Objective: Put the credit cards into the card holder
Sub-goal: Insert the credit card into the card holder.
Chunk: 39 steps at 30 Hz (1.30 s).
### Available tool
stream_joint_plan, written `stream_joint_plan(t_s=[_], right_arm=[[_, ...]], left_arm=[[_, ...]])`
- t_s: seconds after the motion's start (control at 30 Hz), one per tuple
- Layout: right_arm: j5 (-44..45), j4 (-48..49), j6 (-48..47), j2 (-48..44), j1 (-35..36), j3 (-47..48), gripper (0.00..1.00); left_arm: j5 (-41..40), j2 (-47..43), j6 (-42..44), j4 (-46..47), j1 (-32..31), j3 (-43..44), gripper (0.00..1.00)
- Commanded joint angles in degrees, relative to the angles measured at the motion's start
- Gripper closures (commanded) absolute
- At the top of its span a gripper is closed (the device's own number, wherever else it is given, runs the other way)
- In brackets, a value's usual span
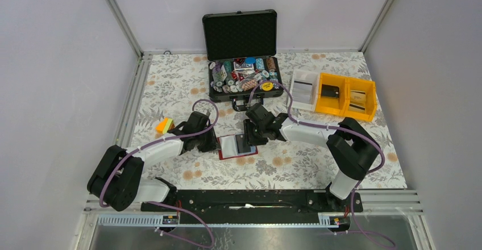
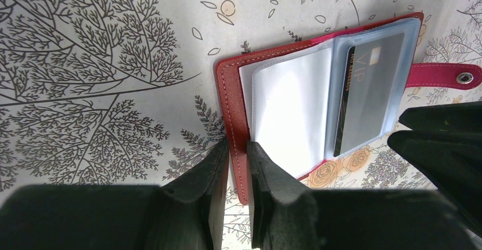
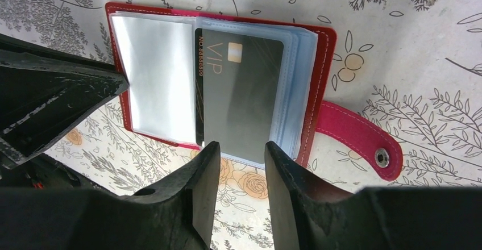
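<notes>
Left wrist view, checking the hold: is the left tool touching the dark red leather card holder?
Touching. The left wrist view shows the left tool pinching the dark red leather card holder by its cover edge, no gap.

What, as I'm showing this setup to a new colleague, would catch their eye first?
The red card holder lies open at the centre of the table, a dark VIP card showing inside. The left gripper has its jaws pinched on the holder's edge, and the right gripper is open at the card's edge. Behind stands an open black case full of poker chips.
</notes>
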Motion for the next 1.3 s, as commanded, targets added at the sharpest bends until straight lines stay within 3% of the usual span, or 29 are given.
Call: stream_joint_plan(t_s=[0.0,1.27], right_arm=[[2.0,-0.7,0.0,1.4,0.3,1.2,0.59],[-7.9,8.7,1.9,5.6,0.3,1.2,0.61]], left_arm=[[0.4,0.4,0.8,1.8,0.1,0.8,0.80],[0.8,1.5,1.3,2.8,0.1,0.8,0.80]])
